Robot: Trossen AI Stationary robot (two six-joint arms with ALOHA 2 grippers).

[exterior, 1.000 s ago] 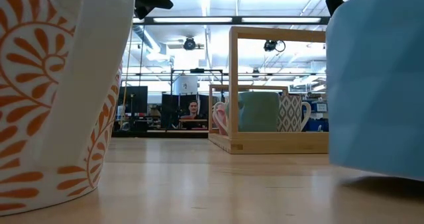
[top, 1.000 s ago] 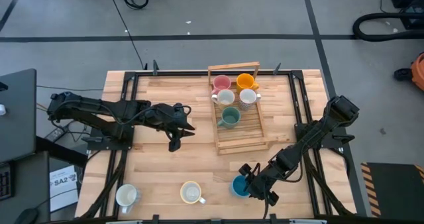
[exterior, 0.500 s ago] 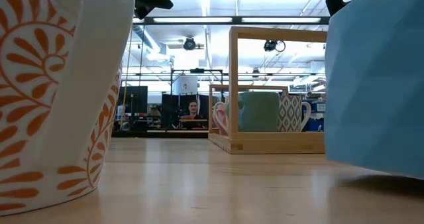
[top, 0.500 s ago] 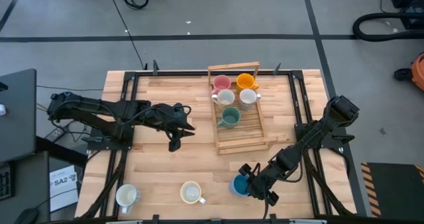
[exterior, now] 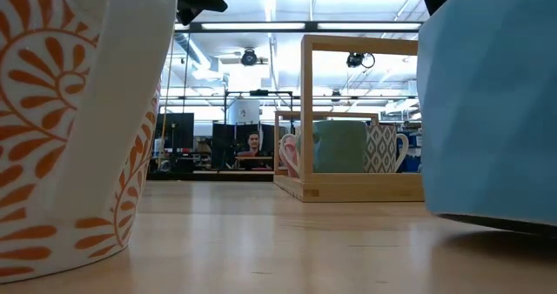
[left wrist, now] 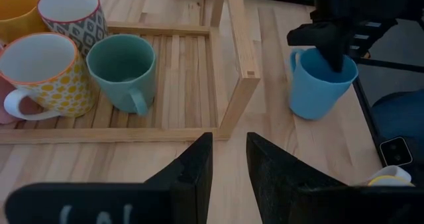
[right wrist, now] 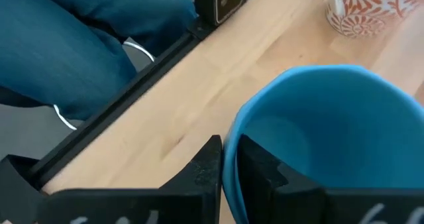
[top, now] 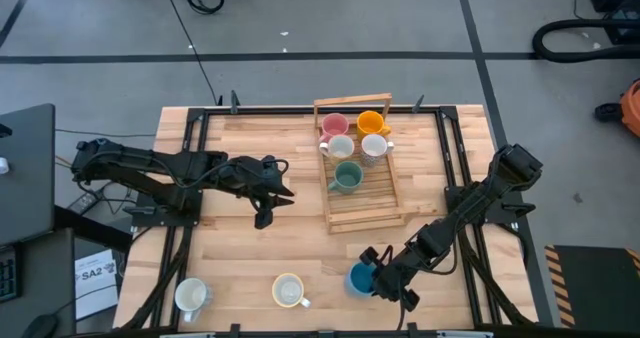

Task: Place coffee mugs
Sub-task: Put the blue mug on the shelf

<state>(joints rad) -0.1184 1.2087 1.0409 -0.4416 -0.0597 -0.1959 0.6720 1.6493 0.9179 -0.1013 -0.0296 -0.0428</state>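
Right claw [top: 379, 274] is clamped on the rim of the blue mug [top: 360, 280], one finger inside and one outside, near the tabletop [top: 300, 238] front edge. Left claw [top: 270, 200] hovers mid-tabletop, fingers slightly parted, holding nothing. Five mugs sit in the wooden tray [top: 380, 210]; two white mugs [top: 290, 291] stand at the front.

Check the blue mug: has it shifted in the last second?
Yes. In the low view the blue mug has crept left toward the wooden crate, pinched at its rim by the right gripper.
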